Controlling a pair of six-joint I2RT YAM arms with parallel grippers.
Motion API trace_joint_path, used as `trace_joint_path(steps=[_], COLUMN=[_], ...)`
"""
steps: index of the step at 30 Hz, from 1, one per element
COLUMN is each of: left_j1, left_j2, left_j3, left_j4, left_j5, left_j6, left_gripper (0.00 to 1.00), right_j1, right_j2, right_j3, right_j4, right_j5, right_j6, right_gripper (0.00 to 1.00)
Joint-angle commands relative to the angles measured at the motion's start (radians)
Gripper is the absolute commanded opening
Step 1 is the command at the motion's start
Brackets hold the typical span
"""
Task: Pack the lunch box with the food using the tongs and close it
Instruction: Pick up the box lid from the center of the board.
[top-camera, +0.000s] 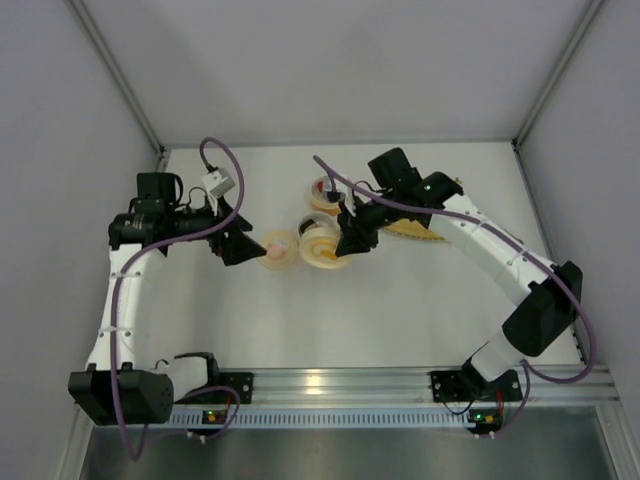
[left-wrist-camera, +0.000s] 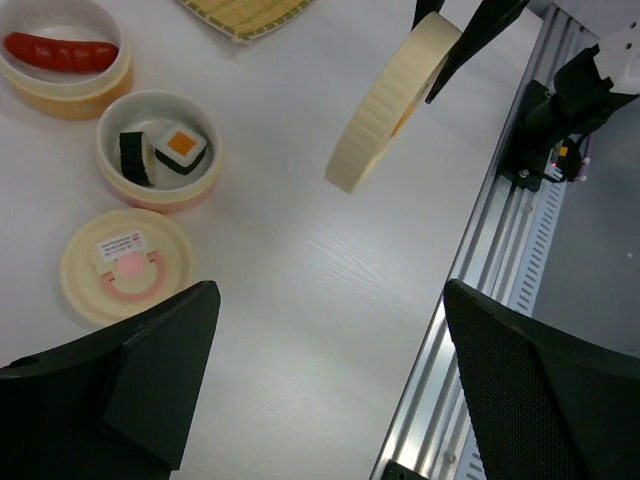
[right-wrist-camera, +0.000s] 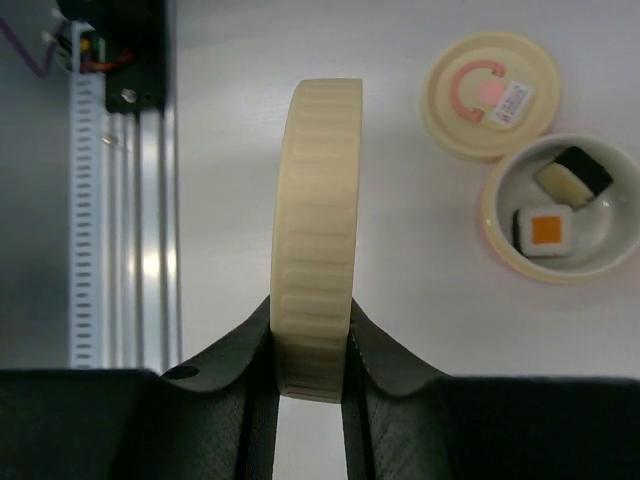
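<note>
Cream lid (right-wrist-camera: 318, 200) stands pinched in my right gripper (right-wrist-camera: 311, 315), left gripper (left-wrist-camera: 325, 300) wide, empty; closing step: next I must level it over the sausage bowl (left-wrist-camera: 170, 203).

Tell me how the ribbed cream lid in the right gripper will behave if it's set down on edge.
The ribbed cream lid looks rigid: it shows no bending where the right gripper pinches it. As it is round and held on edge, it would probably roll or topple flat if released. The ribs likely help the grip.
</note>
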Motion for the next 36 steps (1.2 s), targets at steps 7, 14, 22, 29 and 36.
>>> trace_joint_path(steps=[7, 14, 22, 29, 36], left_j1=[-0.003, -0.003, -0.195, -0.244, -0.274], left_j2=[-0.153, -0.204, -0.105, -0.031, 0.014], left_j3=[-0.306, -0.481, -0.563, -0.554, -0.492], left_j4=[0.722, 1.264, 1.607, 1.71, 1.802], left_j5=[0.082, -0.08, -0.324, -0.416, -0.403], left_j6=[-0.623, -1.215, -1.543, -1.653, -1.702], left_gripper=[0.97, 0.98, 0.98, 0.98, 0.95], right_j1=[-0.222, -0.33, -0.295, -0.22, -0.184], right_j2=[-0.096, -0.164, -0.15, -0.13, -0.121], right_j3=[-0.175, -0.408, -0.421, -0.37, -0.387], right_j4=[0.685, 1.417, 1.502, 1.552, 1.55], right_j5=[-0.367, -0.18, -0.065, -0.031, -0.02], right_j6=[0.898, 1.472, 1.664, 1.741, 1.761], right_gripper=[0.0, 0.0, 0.0, 0.0, 0.0])
